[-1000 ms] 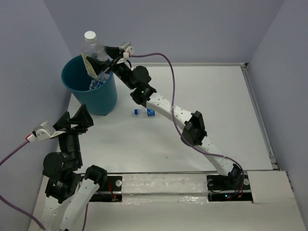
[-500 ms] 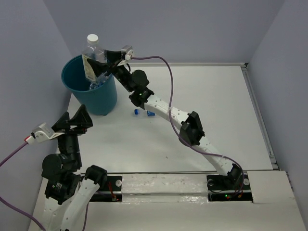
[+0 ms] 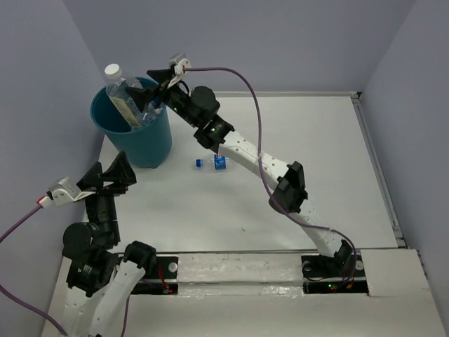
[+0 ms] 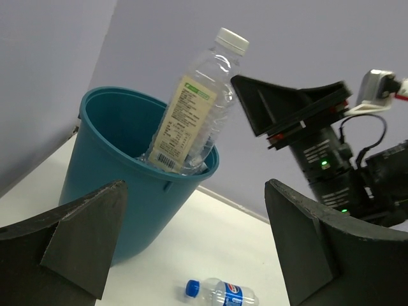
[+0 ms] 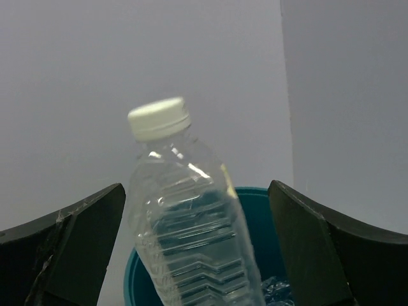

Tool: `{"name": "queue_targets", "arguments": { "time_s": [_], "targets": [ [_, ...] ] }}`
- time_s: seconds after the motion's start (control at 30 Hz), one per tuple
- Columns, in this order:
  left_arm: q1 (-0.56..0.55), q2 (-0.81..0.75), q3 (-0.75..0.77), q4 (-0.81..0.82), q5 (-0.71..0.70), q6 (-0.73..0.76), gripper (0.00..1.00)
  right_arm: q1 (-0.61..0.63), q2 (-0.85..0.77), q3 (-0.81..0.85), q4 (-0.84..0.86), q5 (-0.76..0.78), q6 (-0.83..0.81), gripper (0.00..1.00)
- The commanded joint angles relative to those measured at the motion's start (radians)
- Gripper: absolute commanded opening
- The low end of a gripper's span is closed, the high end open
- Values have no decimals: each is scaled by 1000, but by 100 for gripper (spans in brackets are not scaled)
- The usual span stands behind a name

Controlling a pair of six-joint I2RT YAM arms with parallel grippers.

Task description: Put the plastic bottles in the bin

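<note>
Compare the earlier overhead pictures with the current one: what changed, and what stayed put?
The large cream-label bottle, earlier held upright over the bin by the right end effector, was let go: it now leans left, base inside the bin, end effector open beside it. The left end effector, bin and small bottle on the table stayed put.

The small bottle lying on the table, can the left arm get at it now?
Probably yes. The left end effector is open and faces the small bottle across bare table; the bin stands off to one side, though the right arm hangs close.
</note>
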Motion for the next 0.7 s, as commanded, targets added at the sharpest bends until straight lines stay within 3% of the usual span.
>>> {"name": "queue_targets", "arguments": {
  "time_s": [0.0, 0.17, 0.27, 0.3, 0.33, 0.43, 0.47, 0.57, 0.63, 0.67],
  "targets": [
    [7, 27, 2, 55, 5, 2, 99, 8, -153, 16, -90, -52, -49, 100],
    [19, 34, 2, 52, -4, 5, 99, 8, -207, -50, -127, -26, -85, 100],
    [19, 39, 4, 49, -10, 10, 99, 8, -279, -175, -124, 21, -131, 90],
    [20, 41, 2, 50, -8, 10, 99, 8, -303, -220, -118, 28, -162, 81],
    [19, 41, 2, 50, -7, 11, 99, -1, -355, -313, -113, 32, -200, 62],
    [19, 39, 1, 49, -4, 13, 99, -14, -484, -491, -116, 64, -325, 50],
    [19, 36, 1, 49, -2, 14, 99, -24, -522, -633, -122, 46, -352, 47],
    [20, 31, 2, 52, 4, 13, 99, -107, -639, -826, -225, -145, -389, 47],
    [19, 34, 1, 53, 10, 11, 99, -185, -687, -883, -329, -207, -408, 58],
    [19, 36, 1, 53, 15, 11, 99, -208, -690, -897, -375, -251, -420, 68]
  ]
}}
